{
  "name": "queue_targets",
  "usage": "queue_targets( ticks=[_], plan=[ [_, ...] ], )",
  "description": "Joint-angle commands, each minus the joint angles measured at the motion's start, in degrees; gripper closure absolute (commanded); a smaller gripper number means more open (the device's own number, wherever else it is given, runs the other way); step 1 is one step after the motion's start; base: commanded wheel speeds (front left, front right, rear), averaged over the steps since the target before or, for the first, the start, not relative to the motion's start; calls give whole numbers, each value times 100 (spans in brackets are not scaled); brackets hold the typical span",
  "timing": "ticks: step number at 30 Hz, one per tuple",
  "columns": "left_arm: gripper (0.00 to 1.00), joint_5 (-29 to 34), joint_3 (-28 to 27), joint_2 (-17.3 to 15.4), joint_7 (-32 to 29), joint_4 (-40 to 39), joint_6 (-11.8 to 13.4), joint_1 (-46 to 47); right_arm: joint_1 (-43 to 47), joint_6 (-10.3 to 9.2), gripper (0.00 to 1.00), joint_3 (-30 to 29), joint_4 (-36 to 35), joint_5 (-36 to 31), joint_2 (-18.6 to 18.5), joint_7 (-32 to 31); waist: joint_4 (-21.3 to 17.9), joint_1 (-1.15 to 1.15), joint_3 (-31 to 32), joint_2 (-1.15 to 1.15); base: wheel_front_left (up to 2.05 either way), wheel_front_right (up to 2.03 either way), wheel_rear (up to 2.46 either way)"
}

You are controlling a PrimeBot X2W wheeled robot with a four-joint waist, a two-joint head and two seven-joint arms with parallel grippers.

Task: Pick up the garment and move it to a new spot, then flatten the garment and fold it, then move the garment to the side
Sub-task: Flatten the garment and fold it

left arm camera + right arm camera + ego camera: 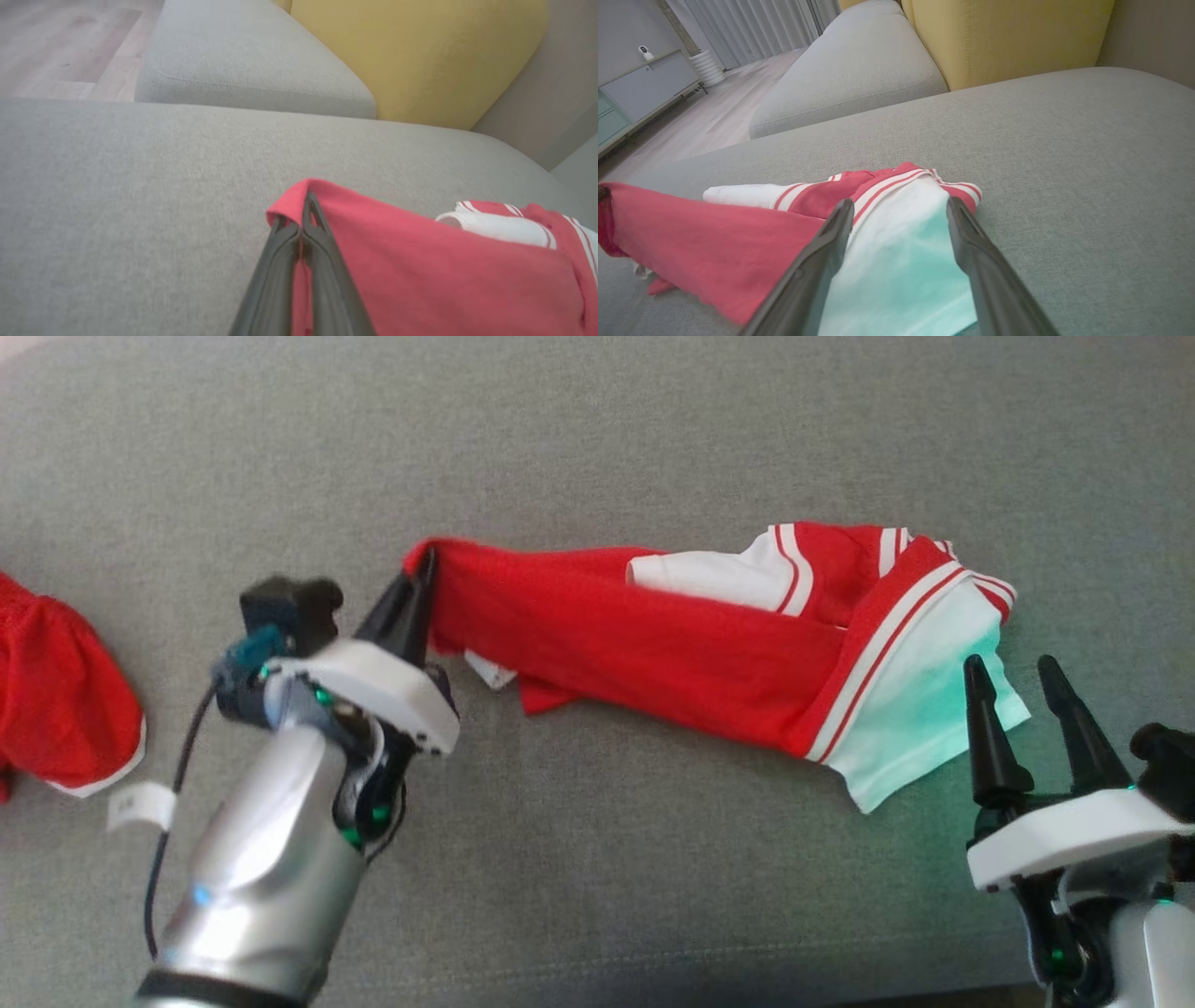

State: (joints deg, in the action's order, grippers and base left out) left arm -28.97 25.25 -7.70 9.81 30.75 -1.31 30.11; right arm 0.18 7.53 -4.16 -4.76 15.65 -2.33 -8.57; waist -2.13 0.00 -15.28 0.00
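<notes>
While the left gripper is pinching only a thin red corner of the garment, which is lying bunched across the grey sofa cushion, the right gripper is hanging wide open over its white end; a one-sided pull is probably risking that corner slipping free.

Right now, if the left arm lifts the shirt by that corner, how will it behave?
Likely floppy: the shirt sags in folds from the corner pinched in the left gripper, so the rest should trail. Probably light: it looks thin, and one pinch holds that end up. May drag rather than slide on the woven couch.
</notes>
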Motion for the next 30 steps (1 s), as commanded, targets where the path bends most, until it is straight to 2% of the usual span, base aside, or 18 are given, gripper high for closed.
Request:
queue_targets(
  ticks=[1,11,12,13,14,16,19,27,30],
  plan=[
    [100,23,-210,-56,112,25,-61,355,-265,-4,0,129,-202,25,-54,16,-1,0,-58,0,0,0,0],
    [100,-184,-248,114,324,1639,-406,1173,-448,-4,0,227,-169,18,-54,-11,-106,0,-278,0,0,0,0],
    [72,-212,-250,131,341,1782,-432,1222,-455,-4,0,231,-157,17,-54,-6,-116,0,-280,0,0,0,0],
    [19,-223,-255,144,374,1884,-449,1266,-457,-4,0,230,-146,17,-54,2,-120,0,-279,0,0,0,0],
    [0,-209,-252,151,409,1960,-457,1291,-455,-4,0,228,-137,18,-54,13,-122,0,-270,0,0,0,0],
    [0,-142,-256,147,467,2053,-423,1274,-446,-4,0,234,-122,-2,-54,41,-127,0,-211,0,0,0,0],
    [0,101,-285,74,511,1893,-176,1115,-428,-4,0,247,-144,-86,-54,87,-102,0,-96,0,0,0,0],
    [0,855,-949,-177,518,-181,583,-253,-364,-4,0,260,-247,-307,-54,92,46,0,241,0,0,0,0],
    [0,1083,-1153,-253,518,-931,745,-843,-309,-4,0,275,-276,-370,-54,77,110,0,385,0,0,0,0]
  ],
)
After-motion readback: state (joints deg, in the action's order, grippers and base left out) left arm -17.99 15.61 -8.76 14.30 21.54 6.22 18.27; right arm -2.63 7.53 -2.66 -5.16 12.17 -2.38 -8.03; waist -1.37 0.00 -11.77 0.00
